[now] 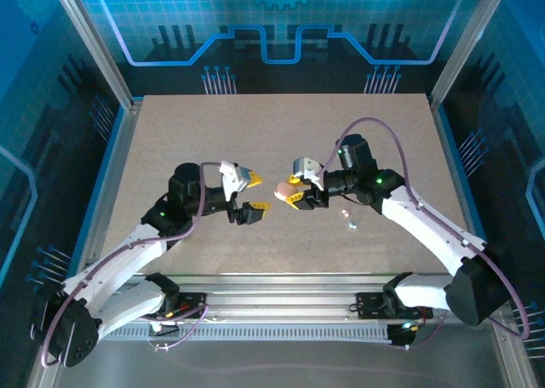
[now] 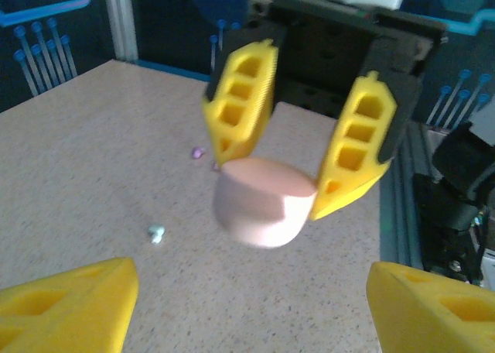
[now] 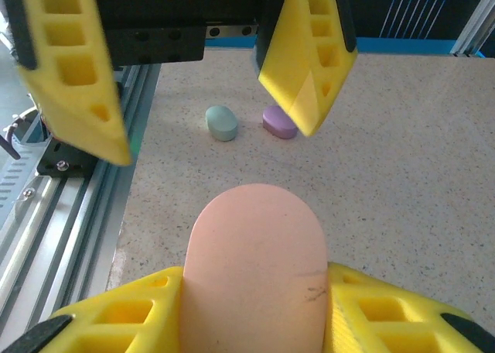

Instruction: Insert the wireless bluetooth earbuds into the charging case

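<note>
— From the top, what does the right gripper (image 1: 290,191) hold?
— The pink case (image 1: 283,188), squeezed tight between its fingers. The left gripper (image 1: 257,194) faces it, fingers wide apart, holding nothing.
— And the left wrist view?
— A green earbud (image 2: 157,232) and a purple earbud (image 2: 197,152) lie on the table (image 2: 77,136), apart from the pink case (image 2: 259,206).
— The right wrist view?
— The green earbud (image 3: 222,123) and purple earbud (image 3: 279,122) lie side by side past the pink case (image 3: 255,268). I can't see inside it.

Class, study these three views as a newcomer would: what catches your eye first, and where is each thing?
The pink charging case stands out, clamped in the right claw at the middle of the table. Facing it, the left claw gapes open and empty. A greenish earbud and a purple earbud lie close together on the table, apart from both claws.
</note>
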Tool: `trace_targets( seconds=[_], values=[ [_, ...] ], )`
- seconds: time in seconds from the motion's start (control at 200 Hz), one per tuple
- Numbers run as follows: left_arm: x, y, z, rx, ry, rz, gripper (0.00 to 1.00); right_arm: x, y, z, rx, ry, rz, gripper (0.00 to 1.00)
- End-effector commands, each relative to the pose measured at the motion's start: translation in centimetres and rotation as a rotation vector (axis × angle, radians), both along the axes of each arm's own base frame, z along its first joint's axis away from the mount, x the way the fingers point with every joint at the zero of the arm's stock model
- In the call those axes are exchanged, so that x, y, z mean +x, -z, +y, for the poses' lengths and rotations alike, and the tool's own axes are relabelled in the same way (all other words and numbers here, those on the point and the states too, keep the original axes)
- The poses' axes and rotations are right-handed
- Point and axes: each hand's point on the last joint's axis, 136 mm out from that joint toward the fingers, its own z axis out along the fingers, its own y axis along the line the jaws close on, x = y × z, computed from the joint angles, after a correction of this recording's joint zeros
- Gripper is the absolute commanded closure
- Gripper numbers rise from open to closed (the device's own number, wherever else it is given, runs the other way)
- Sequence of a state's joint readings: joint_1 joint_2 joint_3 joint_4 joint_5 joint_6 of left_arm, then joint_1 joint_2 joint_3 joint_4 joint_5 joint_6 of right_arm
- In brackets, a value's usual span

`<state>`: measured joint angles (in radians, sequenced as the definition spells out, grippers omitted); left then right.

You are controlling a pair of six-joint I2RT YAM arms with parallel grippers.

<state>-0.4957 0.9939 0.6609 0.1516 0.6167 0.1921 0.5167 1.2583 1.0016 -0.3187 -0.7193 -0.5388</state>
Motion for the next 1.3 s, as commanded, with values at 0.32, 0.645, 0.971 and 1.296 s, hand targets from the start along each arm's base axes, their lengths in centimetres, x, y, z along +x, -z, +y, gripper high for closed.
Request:
trace_targets(
  seconds=[0.32,0.645,0.971,1.296],
  values=[
    [0.2,-1.4,-2.9,0.066,0.078,-0.123,0.23,-1.5,-2.7,0.6,0.064,-0.088,-0.052,0.58],
    [0.4,-1.2,-3.8,0.095,0.102,-0.124,0.43,-1.9,-2.9,0.7,0.070,-0.107,-0.060,0.58],
    [0.2,-0.4,-3.7,0.142,0.114,-0.103,0.56,-1.8,-3.1,0.7,0.077,-0.099,-0.068,0.58],
    [0.2,-0.7,-3.8,0.138,0.122,-0.101,0.48,-1.8,-3.3,0.7,0.080,-0.099,-0.065,0.58]
  ],
)
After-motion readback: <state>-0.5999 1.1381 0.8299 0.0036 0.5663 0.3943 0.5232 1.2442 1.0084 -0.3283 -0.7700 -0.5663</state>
